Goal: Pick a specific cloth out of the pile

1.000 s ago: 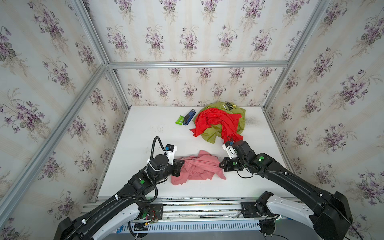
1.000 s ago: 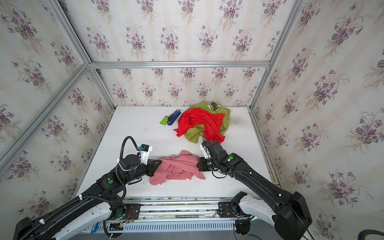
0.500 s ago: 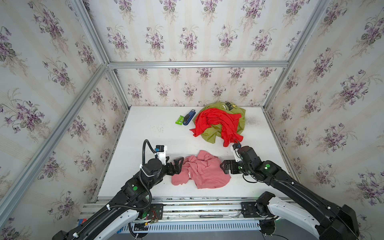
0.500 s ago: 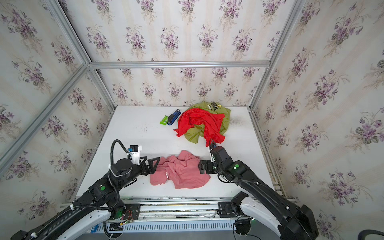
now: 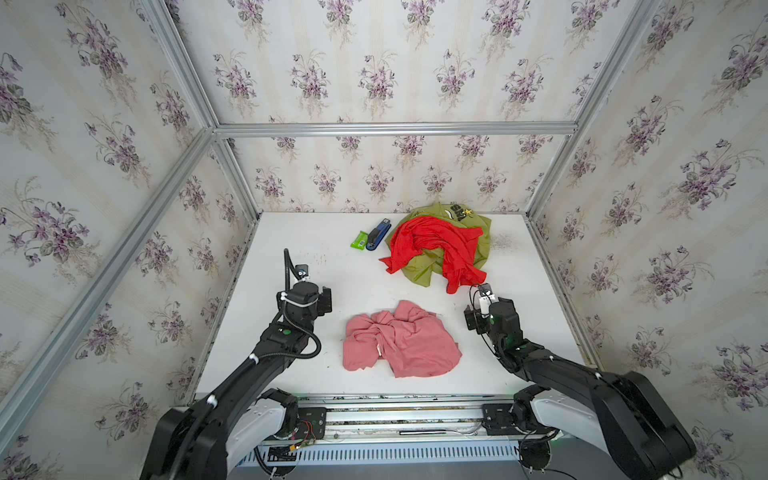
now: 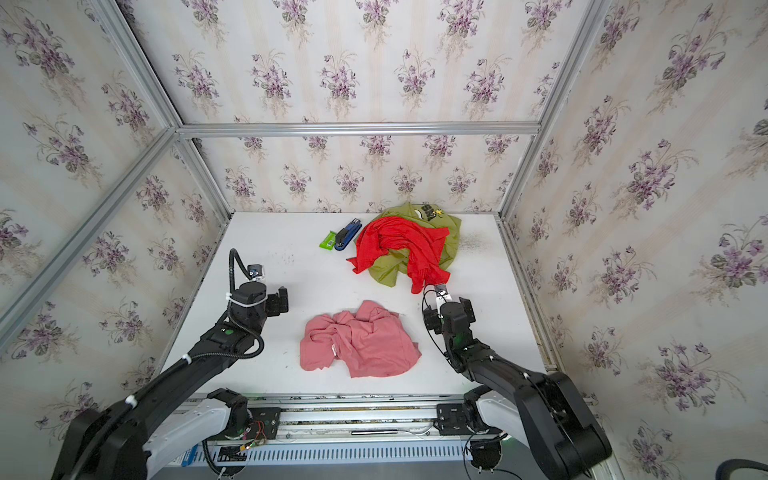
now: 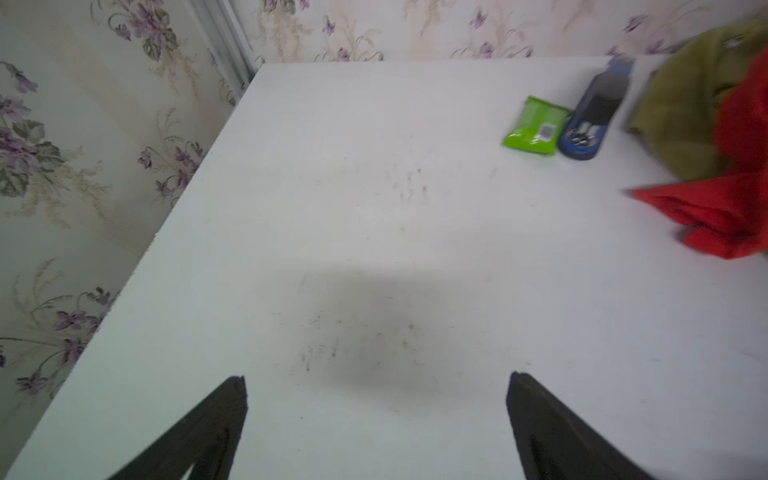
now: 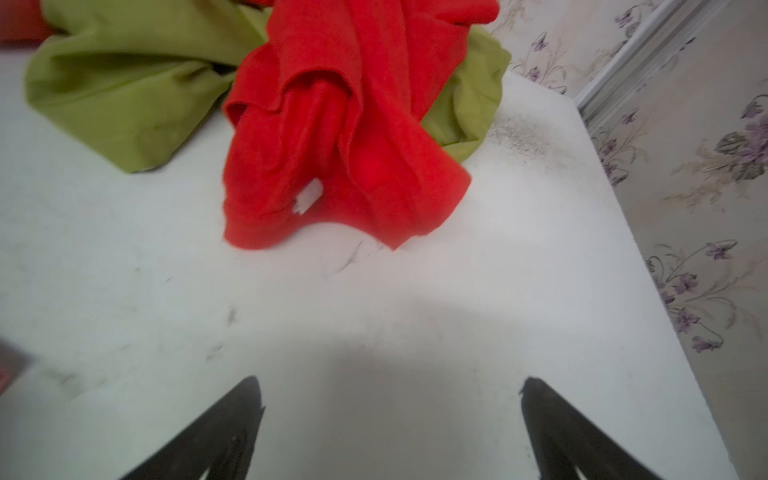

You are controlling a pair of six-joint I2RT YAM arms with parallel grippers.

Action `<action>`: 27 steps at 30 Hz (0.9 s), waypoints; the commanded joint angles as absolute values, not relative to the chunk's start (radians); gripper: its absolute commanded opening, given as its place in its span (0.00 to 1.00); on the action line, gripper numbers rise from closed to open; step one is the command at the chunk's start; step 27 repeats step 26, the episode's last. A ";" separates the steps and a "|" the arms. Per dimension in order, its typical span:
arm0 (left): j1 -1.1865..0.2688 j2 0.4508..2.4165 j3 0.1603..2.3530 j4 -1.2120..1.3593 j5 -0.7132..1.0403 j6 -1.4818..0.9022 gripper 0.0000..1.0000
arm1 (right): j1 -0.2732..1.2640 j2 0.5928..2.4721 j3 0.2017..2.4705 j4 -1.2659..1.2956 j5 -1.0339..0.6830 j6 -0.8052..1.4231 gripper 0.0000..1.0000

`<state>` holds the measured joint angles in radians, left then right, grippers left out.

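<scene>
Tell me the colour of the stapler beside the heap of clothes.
The stapler is blue; clearest in the left wrist view.

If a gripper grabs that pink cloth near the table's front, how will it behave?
Probably floppy: the salmon-pink cloth lies crumpled in soft folds, so it should drape from a pinch. Likely light, being thin fabric. Pushed, it would probably bunch rather than slide.
</scene>
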<state>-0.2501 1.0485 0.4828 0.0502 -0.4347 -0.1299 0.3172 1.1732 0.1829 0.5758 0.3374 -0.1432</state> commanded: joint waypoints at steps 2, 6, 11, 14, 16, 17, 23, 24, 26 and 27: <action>-0.116 1.121 0.396 0.483 -0.263 0.008 1.00 | 0.208 1.416 0.143 1.299 0.292 -0.190 1.00; -0.092 1.173 0.329 0.730 -0.158 0.079 1.00 | 0.134 1.608 0.163 1.410 0.233 -0.116 0.99; -0.050 1.348 0.260 1.020 -0.140 0.027 0.99 | 0.134 1.564 0.306 1.090 0.346 -0.073 1.00; -0.015 1.321 0.307 0.871 -0.083 0.000 1.00 | 0.114 1.559 0.364 0.974 0.307 -0.058 1.00; -0.014 1.351 0.278 0.988 -0.086 0.008 1.00 | 0.113 1.571 0.380 0.957 0.290 -0.063 1.00; -0.015 1.340 0.292 0.942 -0.083 0.005 1.00 | 0.105 1.569 0.394 0.924 0.269 -0.056 1.00; -0.018 1.316 0.292 0.905 -0.083 0.007 1.00 | 0.081 1.569 0.410 0.907 0.220 -0.044 1.00; -0.018 1.323 0.286 0.926 -0.084 0.007 1.00 | 0.079 1.567 0.408 0.907 0.218 -0.043 1.00; -0.025 1.323 0.287 0.927 -0.099 0.011 1.00 | 0.079 1.562 0.401 0.907 0.216 -0.044 1.00; -0.025 1.323 0.287 0.927 -0.099 0.011 1.00 | 0.079 1.562 0.401 0.907 0.216 -0.044 1.00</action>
